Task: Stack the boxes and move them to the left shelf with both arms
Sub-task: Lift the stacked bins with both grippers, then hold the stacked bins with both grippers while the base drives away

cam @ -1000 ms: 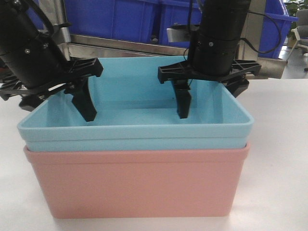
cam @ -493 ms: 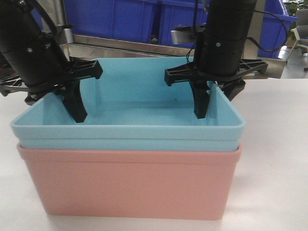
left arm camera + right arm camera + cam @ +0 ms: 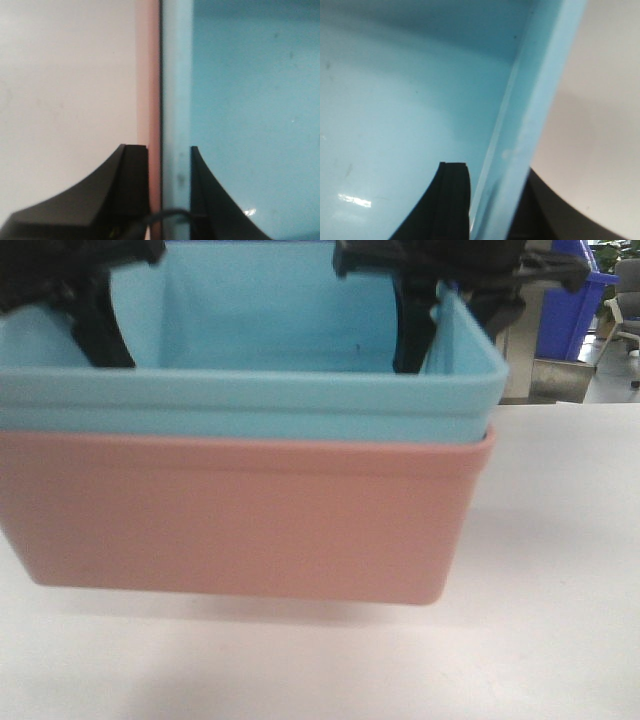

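Lifted since the earlier frame, the two nested tubs sit higher and larger in the front view and have shifted toward 9 o'clock, so their left end is cut off by the edge. Both black grippers have gone up with them, and only their lower parts show at the top.

One white counter fills the lower half, with a soft shadow on it under the tubs' base.

One pink tub is the outer and lower of the pair, its base clear of the counter. One blue tub is nested inside it, its rim standing above the pink rim.

One dark blue bin shows at 2 o'clock, behind the tubs.

Two grippers hold the pair. The left gripper is at the 9 o'clock end. Its jaws pinch the doubled wall, one finger outside the pink rim and one inside the blue tub. The right gripper is at the 3 o'clock end. Its jaws pinch the blue wall, one finger inside and one beyond the rim. The pink tub does not show in that wrist view.
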`<state>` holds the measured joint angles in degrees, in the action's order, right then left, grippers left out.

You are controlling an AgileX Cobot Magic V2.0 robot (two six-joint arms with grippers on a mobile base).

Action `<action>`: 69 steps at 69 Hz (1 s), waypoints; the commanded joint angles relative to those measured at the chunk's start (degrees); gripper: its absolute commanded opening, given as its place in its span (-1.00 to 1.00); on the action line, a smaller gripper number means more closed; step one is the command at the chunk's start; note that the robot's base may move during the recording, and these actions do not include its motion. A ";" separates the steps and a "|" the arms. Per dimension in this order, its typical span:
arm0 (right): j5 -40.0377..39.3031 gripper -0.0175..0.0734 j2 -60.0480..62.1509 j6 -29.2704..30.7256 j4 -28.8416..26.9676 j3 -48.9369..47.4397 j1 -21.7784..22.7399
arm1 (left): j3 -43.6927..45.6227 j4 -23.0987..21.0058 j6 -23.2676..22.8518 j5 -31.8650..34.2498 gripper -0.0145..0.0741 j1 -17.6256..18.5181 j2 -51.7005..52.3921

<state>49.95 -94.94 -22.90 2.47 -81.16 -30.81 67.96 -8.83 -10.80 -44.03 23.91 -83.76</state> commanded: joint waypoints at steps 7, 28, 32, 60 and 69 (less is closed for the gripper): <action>-0.89 -0.49 4.38 -1.69 3.18 -1.79 -3.18 | 2.54 5.02 -10.14 -0.29 -0.70 3.53 8.88; 0.11 -0.49 4.77 -15.41 13.36 -1.79 -14.24 | 2.54 25.64 -27.82 -9.24 -0.70 16.94 13.14; 1.22 -0.49 5.32 -18.55 16.60 -1.79 -16.65 | 2.66 26.98 -28.99 -9.68 -0.70 19.13 13.54; 5.54 -0.49 10.40 -30.52 24.40 -1.84 -29.92 | 2.73 28.65 -33.13 -10.94 -0.70 30.14 16.44; 6.66 -0.49 9.77 -33.27 28.13 -1.84 -31.74 | 2.63 32.20 -36.39 -10.94 -0.70 32.58 16.31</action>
<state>70.37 -86.53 -51.72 28.29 -80.69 -60.18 67.96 25.73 -43.97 -69.53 52.84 -68.42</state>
